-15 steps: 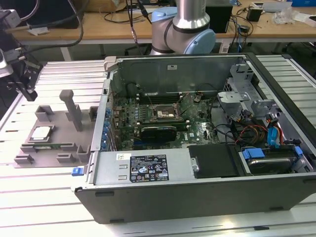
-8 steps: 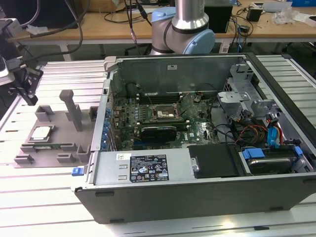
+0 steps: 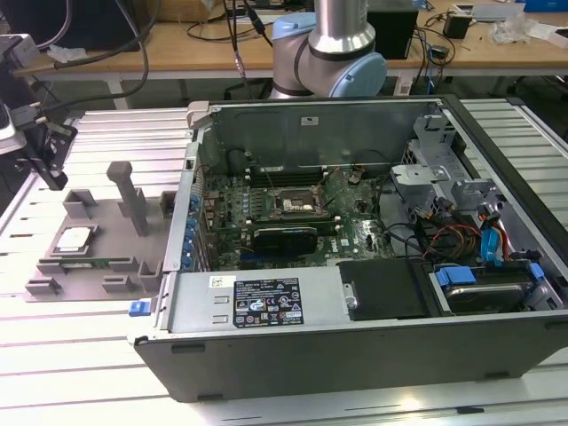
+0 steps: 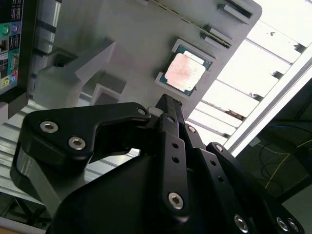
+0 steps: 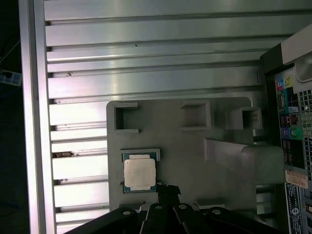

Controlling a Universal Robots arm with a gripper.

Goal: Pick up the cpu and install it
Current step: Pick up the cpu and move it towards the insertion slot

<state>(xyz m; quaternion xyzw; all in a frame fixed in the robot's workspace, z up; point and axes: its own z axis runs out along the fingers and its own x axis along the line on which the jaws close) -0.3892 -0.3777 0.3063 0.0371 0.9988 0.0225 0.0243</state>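
Note:
The cpu point(image 3: 73, 238) is a small square chip with a silver top, lying flat in a framed recess of the grey fixture plate point(image 3: 111, 232) at the exterior view's left. Both wrist views show the cpu point(image 4: 184, 72) point(image 5: 139, 174) from above. My gripper point(image 3: 53, 177) hangs above the plate's far left corner, clear of the cpu. Its black fingers meet at one tip point(image 4: 165, 100) point(image 5: 165, 187), shut with nothing between them, just beside the cpu's edge in both wrist views. The motherboard socket point(image 3: 293, 202) sits inside the open computer case point(image 3: 266, 306).
The grey plate carries a tall post point(image 3: 131, 197) and several raised blocks point(image 3: 80, 202) close to the cpu. The case wall point(image 3: 186, 222) stands right beside the plate. Cables and drive cages point(image 3: 453, 222) fill the case's right side. Ribbed aluminium table point(image 3: 71, 355) surrounds everything.

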